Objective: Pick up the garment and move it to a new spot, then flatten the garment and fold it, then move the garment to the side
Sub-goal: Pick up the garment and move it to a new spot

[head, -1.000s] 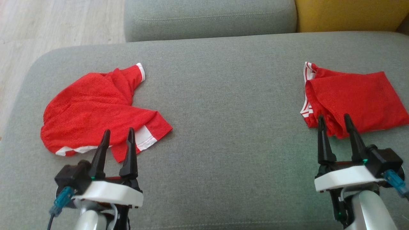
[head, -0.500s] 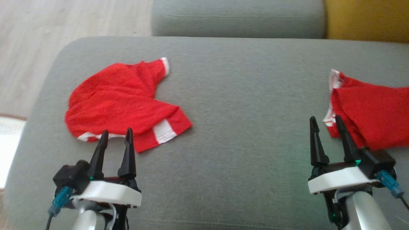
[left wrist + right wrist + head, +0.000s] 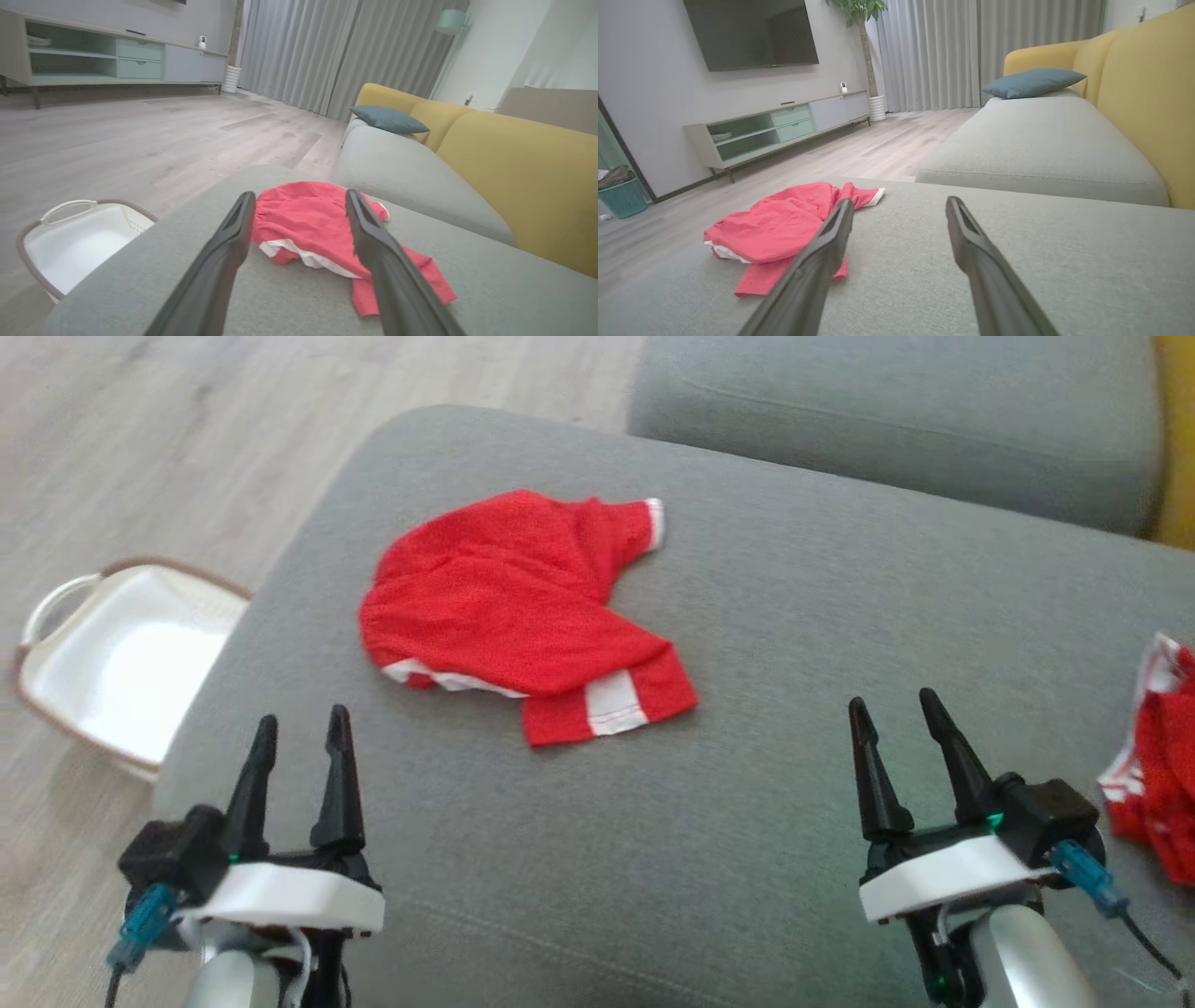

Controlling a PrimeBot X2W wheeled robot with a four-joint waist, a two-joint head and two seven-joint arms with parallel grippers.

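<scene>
— What is the robot standing over?

— A broad grey seat cushion [image 3: 822, 616], with pale wood floor [image 3: 187, 448] running off past its left end.

— Is there anything on the floor?

— A white basket [image 3: 131, 663] with a brown rim, just beside the cushion's left edge.

— And where's the garment?

— The red garment [image 3: 504, 607], trimmed in white, lies crumpled on the cushion toward its far left part. It's ahead of the left gripper and apart from both. A second red piece [image 3: 1153, 775] lies at the cushion's right side, partly cut off by the edge of the head view.

— How do the grippers look?

— The left gripper [image 3: 303, 717] hovers by the cushion's near left corner with its fingers spread and empty. The right gripper [image 3: 891, 700] is well apart from it, near that second piece, and its fingers are spread and empty too.
</scene>
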